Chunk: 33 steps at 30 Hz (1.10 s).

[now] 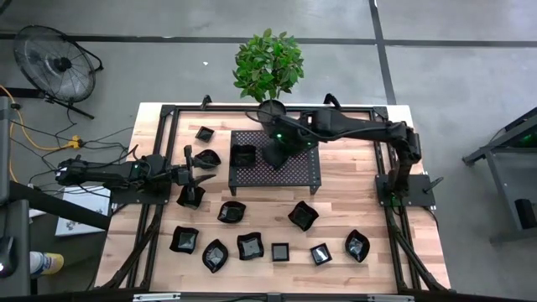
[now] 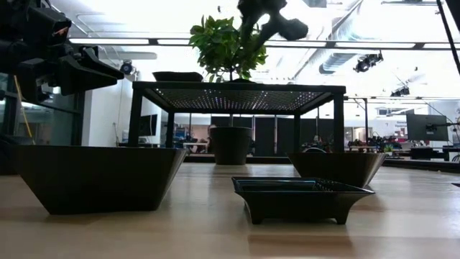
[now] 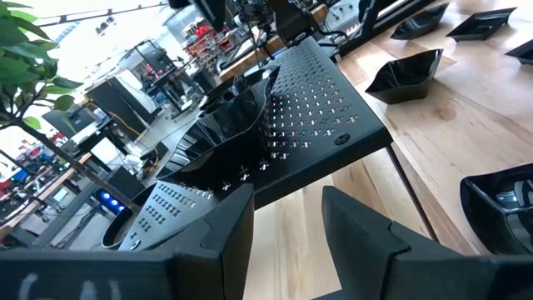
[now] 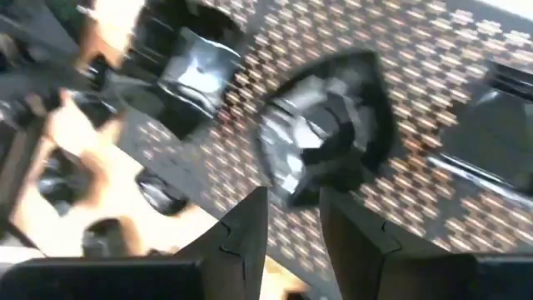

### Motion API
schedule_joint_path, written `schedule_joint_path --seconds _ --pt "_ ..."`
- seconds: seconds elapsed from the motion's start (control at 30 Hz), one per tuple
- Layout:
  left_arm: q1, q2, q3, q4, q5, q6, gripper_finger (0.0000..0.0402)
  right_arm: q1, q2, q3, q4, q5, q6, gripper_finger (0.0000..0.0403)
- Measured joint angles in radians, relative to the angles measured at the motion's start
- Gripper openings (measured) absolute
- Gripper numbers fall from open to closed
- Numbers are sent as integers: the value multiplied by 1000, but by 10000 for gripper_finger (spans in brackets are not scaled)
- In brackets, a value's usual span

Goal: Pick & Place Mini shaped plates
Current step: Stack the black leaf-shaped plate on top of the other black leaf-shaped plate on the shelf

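The right end effector [image 1: 274, 153] is above the black perforated rack [image 1: 307, 172], and its wrist view shows a glossy plate [image 4: 329, 137] on the mesh just in front of the fingers [image 4: 246, 225]. The fingers stand a little apart with only mesh between them, so they hold nothing. It looks like the placing step: this plate seems to be just set down on the rack, beside a square plate [image 1: 243, 156] that already sits near the rack's left edge.

The left end effector [image 1: 190, 170] is at the left side of the desk [image 1: 352, 201], just above a plate [image 1: 192, 196] and near another one [image 1: 207, 158]. Its fingers [image 3: 225, 229] are also moderately apart and empty.

Most of the mini shaped plates [image 1: 252, 246] lie spread on the front part of the desk, well apart from the rack.

For the next move, the right arm probably needs to rise clear of the rack without touching the three plates there, then go to a plate on the desk. The left arm needs to lower onto a rim and close.
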Motion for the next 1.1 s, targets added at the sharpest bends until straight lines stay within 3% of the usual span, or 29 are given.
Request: schedule_joint_path --seconds 0.53,0.83,1.1 --pt "0 0 0 0 0 0 140 51 -204 -34 -366 192 -68 105" --pt "0 0 0 0 0 0 140 97 -534 -533 -171 140 7 105" --pt "0 0 0 0 0 0 140 188 -731 -823 -145 27 156 105"
